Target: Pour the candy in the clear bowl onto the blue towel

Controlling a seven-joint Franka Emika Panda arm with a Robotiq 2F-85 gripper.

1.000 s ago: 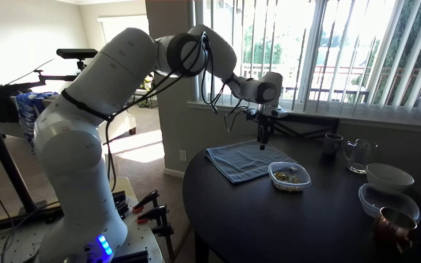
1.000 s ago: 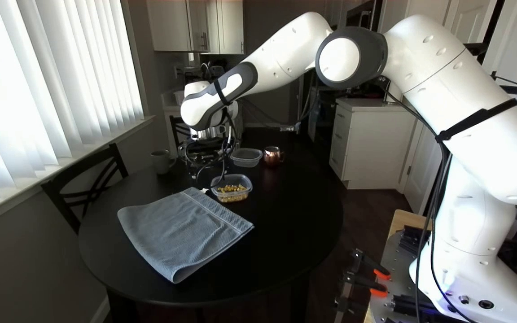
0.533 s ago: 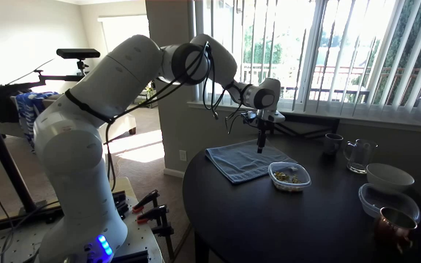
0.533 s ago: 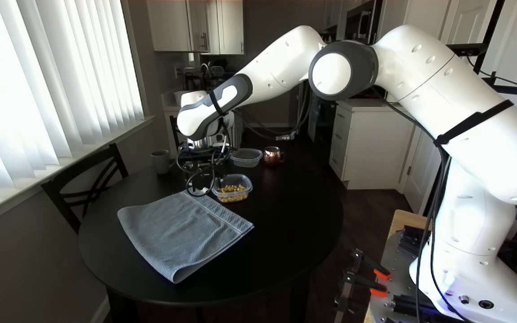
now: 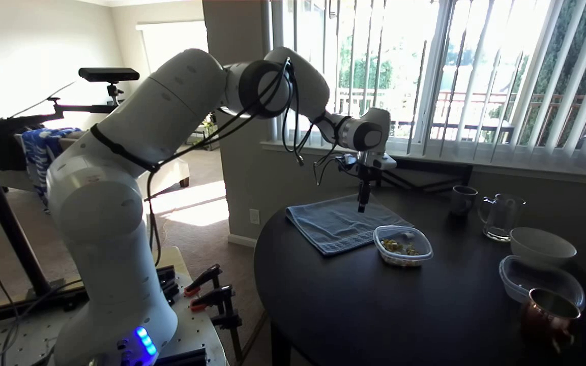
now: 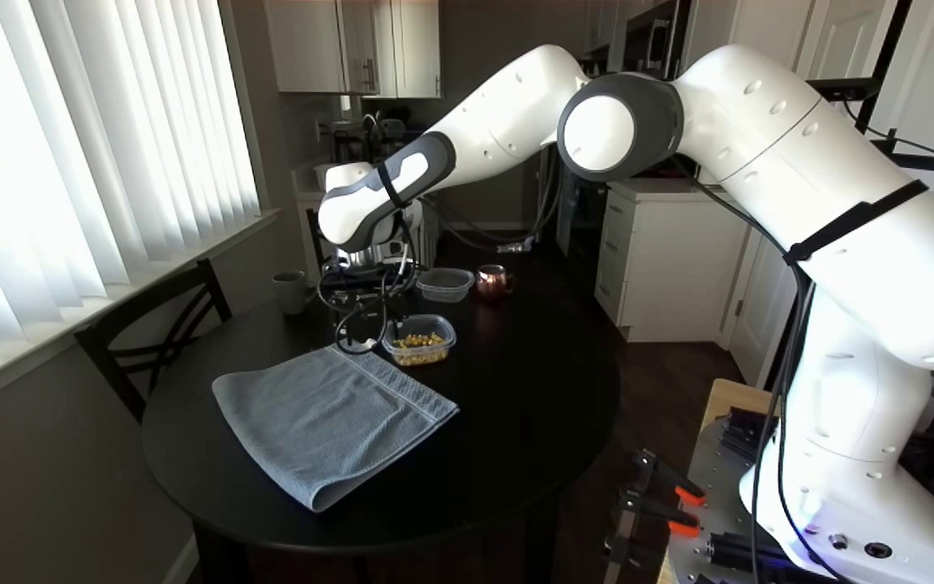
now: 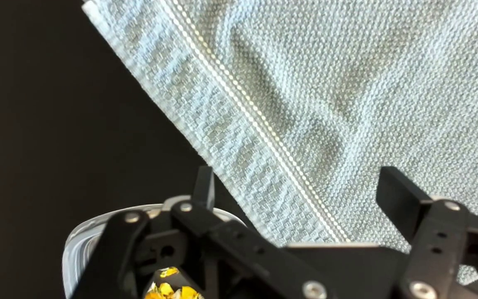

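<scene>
Hand (image 7: 295, 182): 2 fingers (image 7: 397, 203) apart; 1 bowl (image 5: 420, 245) w/ candy (image 6: 421, 341) nr 1 towel (image 6: 325, 418).

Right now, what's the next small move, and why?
Probably shift the open claw sideways toward the clear bowl before lowering: in the wrist view its opening frames mostly the blue towel, while the bowl holding the candy sits off to one side, ungripped.

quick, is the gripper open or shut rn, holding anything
Gripper: open, jaws well apart in the wrist view, holding nothing; the blue towel shows through the gap.
</scene>
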